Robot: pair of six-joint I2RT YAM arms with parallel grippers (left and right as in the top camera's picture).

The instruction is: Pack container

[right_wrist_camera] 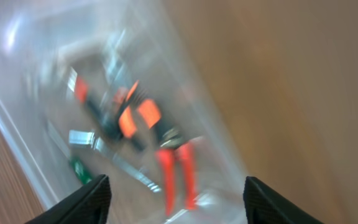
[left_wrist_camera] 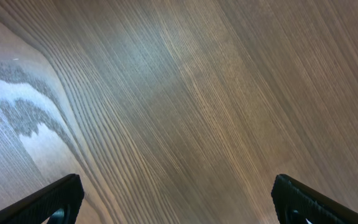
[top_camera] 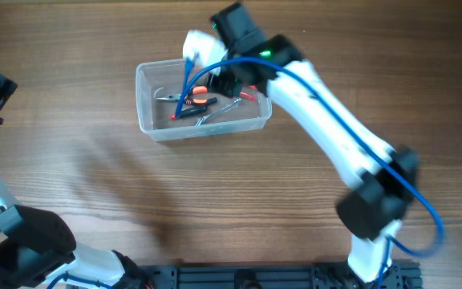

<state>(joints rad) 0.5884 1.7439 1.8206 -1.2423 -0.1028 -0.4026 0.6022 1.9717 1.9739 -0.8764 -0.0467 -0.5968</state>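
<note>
a clear, colourless plastic container (top_camera: 207, 129) — a shallow rectangular tub with rounded corners and a thicker rim — is seen from above on a wood-grain table (top_camera: 95, 185), set toward the far side, a little left of centre. a small heap of hand tools is held inside it: a tool with orange and black grips (right_wrist_camera: 132, 118), a pair of red handles (right_wrist_camera: 176, 171), some bare metal pieces (right_wrist_camera: 104, 146) and a small green part (right_wrist_camera: 81, 169), all blurred in the wrist view and hard to tell apart. the right arm (top_camera: 327, 128) is stretched from the near right edge to the tub's far right corner, and the arm's blue cable (top_camera: 184, 84) hangs above the tub. the right gripper (right_wrist_camera: 176, 196) is held above the tools with its fingers spread wide, nothing between them. the left gripper (left_wrist_camera: 176, 199) is kept well apart at the table's left side — its fingers are also spread wide, over bare wood.
</note>
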